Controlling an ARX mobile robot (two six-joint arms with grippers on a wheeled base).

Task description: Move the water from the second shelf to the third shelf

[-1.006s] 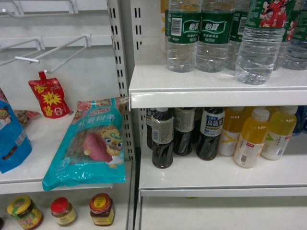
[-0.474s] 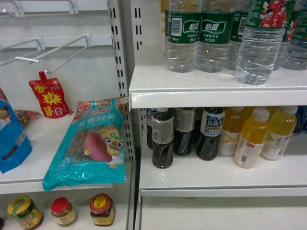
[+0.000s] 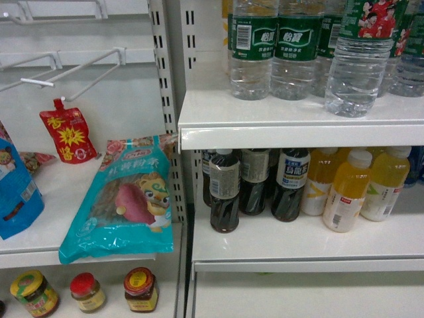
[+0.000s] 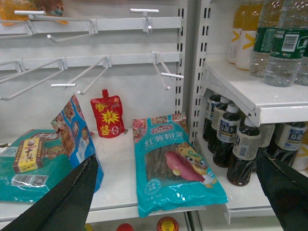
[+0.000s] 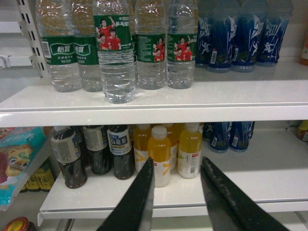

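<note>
The water (image 3: 361,59) is a clear ribbed bottle with a green label showing people in red shirts. It stands at the front of the upper white shelf (image 3: 298,129), ahead of a row of similar bottles. In the right wrist view the water (image 5: 114,53) is at the upper left. My right gripper (image 5: 178,159) is open and empty, low in front of the shelf below and apart from the bottle. My left gripper (image 4: 176,158) is wide open and empty, facing the left bay with the snack packets. Neither gripper shows in the head view.
Dark tea bottles (image 3: 225,192) and yellow juice bottles (image 3: 348,195) stand on the lower shelf (image 3: 305,255). Blue bottles (image 5: 240,33) stand at the back of both shelves, right of the other bottles. A teal packet (image 3: 126,199), a red pouch (image 3: 68,136) and wire hooks (image 3: 79,66) occupy the left bay, with jars (image 3: 139,289) below.
</note>
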